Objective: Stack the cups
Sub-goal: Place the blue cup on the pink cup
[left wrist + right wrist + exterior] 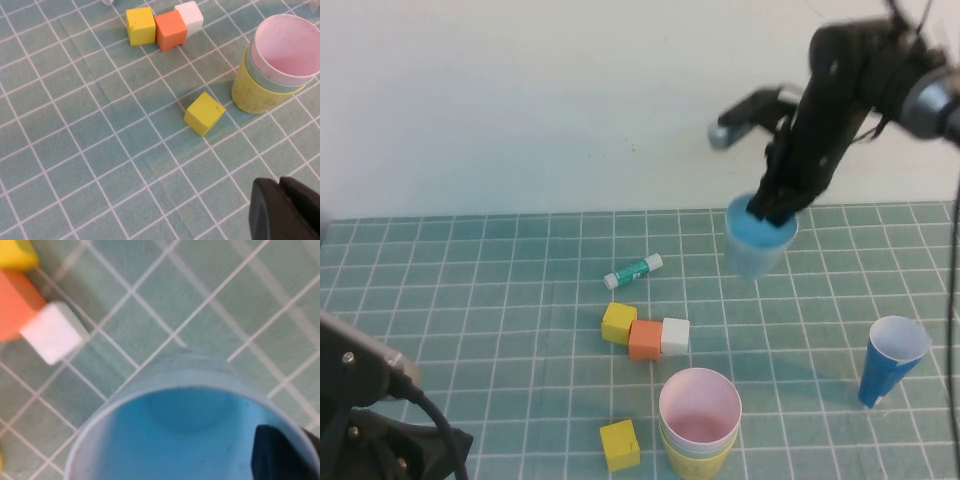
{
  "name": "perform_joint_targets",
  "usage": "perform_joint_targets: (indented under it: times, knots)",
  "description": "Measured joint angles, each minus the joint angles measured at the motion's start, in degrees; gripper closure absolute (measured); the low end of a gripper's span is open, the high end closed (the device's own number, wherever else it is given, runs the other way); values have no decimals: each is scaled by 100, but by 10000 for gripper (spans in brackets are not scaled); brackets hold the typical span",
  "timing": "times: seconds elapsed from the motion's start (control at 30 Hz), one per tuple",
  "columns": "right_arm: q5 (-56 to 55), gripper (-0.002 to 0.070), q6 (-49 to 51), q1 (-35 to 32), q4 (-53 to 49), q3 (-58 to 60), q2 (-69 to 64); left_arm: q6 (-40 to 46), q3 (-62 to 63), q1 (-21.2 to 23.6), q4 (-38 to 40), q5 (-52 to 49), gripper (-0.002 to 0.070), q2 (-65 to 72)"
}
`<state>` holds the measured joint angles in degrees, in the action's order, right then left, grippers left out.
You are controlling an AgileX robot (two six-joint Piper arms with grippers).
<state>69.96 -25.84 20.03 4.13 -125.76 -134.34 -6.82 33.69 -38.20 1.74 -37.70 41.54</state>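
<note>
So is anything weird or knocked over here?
Nothing's spilled or knocked over. The right gripper is shut on the light blue cup's rim, lifted off the mat. The left gripper, shut, waits near the stack.

High view looks down over the table; both wrist views, closer, share the white block (190,16)

light blue cup (758,245): looked like thin paper, matt outside, smooth and slightly sheened inside.
pink cup (700,407): papery, matt, with faint specks on the inner wall.
yellow cup (256,92): matt, with a slightly mottled, rough-looking wall.
dark blue cup (890,362): smooth, with a plain white matt lining.
blocks (171,30): matt, looking like painted wood or foam; which, could not be told.
mat (75,150): matt green, printed with white grid lines, lightly creased.
right gripper (772,205): black, hard, dull-finished plastic.
left gripper (285,210): black, matt.
</note>
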Motion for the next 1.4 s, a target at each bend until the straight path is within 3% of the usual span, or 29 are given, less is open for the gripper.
perform_joint_targets:
  times: [0.17, 0.37, 0.57, 0.93, 1.2, 1.4]
  knots:
    - [12, 660, -21, 161, 36, 350, 1246, 0, 0, 0, -88, 0, 674, 0]
    - [48, 660, -135, 954, 63, 1925, 2246, 0, 0, 0, -174, 0, 676, 0]
    - [-43, 660, -190, 1594, 284, 2846, 2203, 0, 0, 0, -253, 0, 676, 0]
    - [-34, 655, -190, 1609, 496, 2872, 2050, 0, 0, 0, -291, 0, 676, -10]
    - [-21, 519, -190, 1609, 528, 2881, 2041, 0, 0, 0, -322, 0, 676, -10]
    - [-41, 489, -190, 1609, 541, 2940, 2370, -176, -190, 0, -319, 20, 676, -87]
